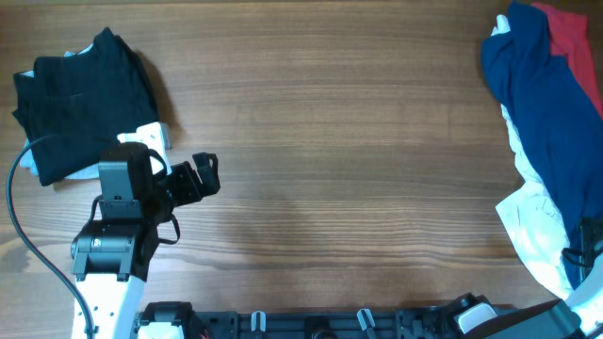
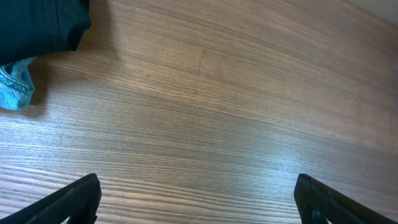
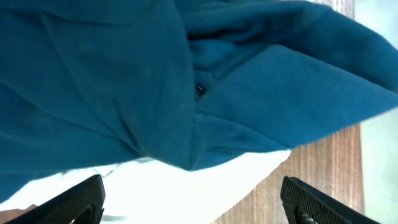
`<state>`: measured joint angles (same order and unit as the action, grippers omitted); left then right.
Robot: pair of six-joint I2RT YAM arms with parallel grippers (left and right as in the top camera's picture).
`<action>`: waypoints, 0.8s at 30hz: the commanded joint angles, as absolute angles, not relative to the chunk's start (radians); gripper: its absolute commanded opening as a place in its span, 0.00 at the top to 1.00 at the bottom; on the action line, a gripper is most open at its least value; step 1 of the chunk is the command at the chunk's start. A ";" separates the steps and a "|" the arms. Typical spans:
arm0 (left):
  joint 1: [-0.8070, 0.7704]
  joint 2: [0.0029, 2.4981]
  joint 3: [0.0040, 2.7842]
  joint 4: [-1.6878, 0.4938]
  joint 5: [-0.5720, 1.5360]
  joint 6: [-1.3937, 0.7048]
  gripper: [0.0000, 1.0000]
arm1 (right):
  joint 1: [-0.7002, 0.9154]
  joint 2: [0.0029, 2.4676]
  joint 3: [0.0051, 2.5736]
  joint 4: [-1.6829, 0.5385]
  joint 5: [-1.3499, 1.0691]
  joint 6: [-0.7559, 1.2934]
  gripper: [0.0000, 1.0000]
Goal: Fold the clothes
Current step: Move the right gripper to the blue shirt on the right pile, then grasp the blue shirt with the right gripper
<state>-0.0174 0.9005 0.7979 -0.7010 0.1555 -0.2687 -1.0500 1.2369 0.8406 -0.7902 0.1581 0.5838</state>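
The royal-blue shirt [image 1: 542, 113] lies crumpled, long axis running far-to-near; left and right jaws both stand apart.

blue shirt [image 1: 542, 104] | red garment [image 1: 573, 38] | white garment [image 1: 532, 226] | black garment [image 1: 80, 94]

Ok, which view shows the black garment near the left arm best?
The overhead view: the black garment shows whole there, lying in a pile on the table. The left wrist view catches only a dark corner of it at the top left. The right wrist view shows none of it, only blue cloth and white cloth.
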 commanded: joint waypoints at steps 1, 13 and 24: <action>-0.011 0.904 0.815 -0.701 0.167 -0.276 0.00 | -1.054 1.245 0.860 -0.785 0.206 0.632 0.09; -0.011 0.904 0.815 -0.701 0.167 -0.276 0.00 | -1.054 1.393 0.858 -0.669 0.179 0.602 0.23; -0.011 0.904 0.815 -0.701 0.167 -0.276 0.00 | -1.053 1.402 0.858 -0.609 0.134 0.598 0.44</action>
<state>-0.0174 0.9005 0.7979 -0.7010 0.1555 -0.2687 -1.0500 1.3933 0.8406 -0.6121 0.1493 0.6014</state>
